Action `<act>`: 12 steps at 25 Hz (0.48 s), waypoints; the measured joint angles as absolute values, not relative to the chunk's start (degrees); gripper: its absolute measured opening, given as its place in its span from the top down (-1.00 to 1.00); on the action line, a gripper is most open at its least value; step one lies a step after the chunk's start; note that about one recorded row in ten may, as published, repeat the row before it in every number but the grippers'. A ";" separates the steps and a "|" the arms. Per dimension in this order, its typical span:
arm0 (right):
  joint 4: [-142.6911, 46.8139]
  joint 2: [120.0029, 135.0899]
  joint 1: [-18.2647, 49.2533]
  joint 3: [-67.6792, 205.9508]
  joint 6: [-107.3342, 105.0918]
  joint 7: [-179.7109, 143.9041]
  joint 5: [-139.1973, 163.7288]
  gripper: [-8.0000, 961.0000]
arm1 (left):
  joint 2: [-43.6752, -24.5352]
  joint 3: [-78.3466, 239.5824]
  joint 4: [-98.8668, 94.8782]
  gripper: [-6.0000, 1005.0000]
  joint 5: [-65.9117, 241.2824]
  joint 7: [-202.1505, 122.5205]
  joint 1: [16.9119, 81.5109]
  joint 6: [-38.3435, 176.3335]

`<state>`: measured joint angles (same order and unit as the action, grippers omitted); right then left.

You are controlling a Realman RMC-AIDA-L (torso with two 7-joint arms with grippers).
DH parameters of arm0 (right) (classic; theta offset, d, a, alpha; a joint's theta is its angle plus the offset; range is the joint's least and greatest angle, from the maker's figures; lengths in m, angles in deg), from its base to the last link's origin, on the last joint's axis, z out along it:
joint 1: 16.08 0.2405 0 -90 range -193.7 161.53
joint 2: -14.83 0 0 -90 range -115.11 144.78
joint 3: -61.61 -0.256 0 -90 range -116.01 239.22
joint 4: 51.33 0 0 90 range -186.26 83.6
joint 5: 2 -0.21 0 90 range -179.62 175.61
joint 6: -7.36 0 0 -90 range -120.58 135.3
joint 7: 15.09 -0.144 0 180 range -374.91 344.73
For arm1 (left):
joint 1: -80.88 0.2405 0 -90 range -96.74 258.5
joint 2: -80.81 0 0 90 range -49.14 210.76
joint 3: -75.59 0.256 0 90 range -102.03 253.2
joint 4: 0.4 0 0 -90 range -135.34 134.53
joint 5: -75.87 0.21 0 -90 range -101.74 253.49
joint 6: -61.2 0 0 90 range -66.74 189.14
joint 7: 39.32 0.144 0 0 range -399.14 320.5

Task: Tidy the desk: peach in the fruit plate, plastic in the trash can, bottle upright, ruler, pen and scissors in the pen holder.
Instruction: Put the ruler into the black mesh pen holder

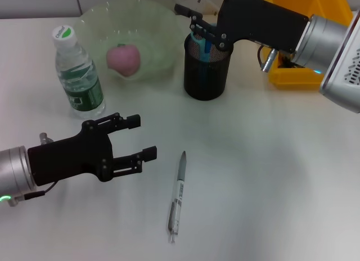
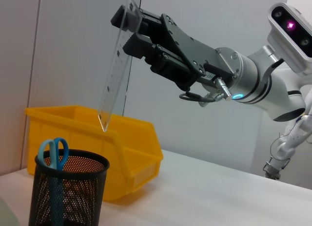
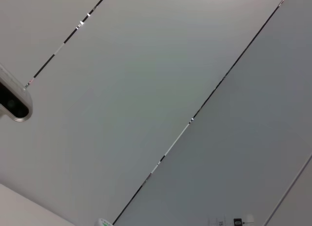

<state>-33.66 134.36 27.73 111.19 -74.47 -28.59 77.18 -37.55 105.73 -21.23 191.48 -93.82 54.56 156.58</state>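
Note:
My right gripper [image 1: 195,23] hovers over the black mesh pen holder [image 1: 207,75], shut on the top of a clear ruler [image 2: 113,80]. The ruler hangs tilted, its lower tip above the pen holder [image 2: 68,197] and outside it. Blue scissors [image 2: 54,155] stand inside the holder. A grey pen [image 1: 177,196] lies on the table in front. My left gripper [image 1: 145,138] is open and empty, low at the left, a short way from the pen. The peach [image 1: 124,58] rests in the green fruit plate [image 1: 160,25]. The bottle [image 1: 79,72] stands upright. Plastic is in view.
A yellow bin [image 1: 292,75] stands at the back right, just beyond the pen holder, and shows behind it in the left wrist view [image 2: 131,143]. The white table [image 1: 270,176] stretches bare to the right of the pen.

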 joint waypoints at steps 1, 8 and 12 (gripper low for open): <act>-33.66 134.36 27.72 111.19 -74.47 -28.61 77.18 0.20 | -37.51 105.71 -21.23 -0.59 191.38 -94.35 54.55 156.64; -34.36 134.36 27.69 110.99 -74.47 -28.80 76.85 0.20 | -37.40 105.72 -21.23 -0.59 190.94 -94.89 54.72 156.97; -35.59 134.38 28.00 111.31 -74.30 -29.02 75.22 0.20 | -37.36 105.73 -21.23 -0.59 190.91 -94.90 54.84 156.99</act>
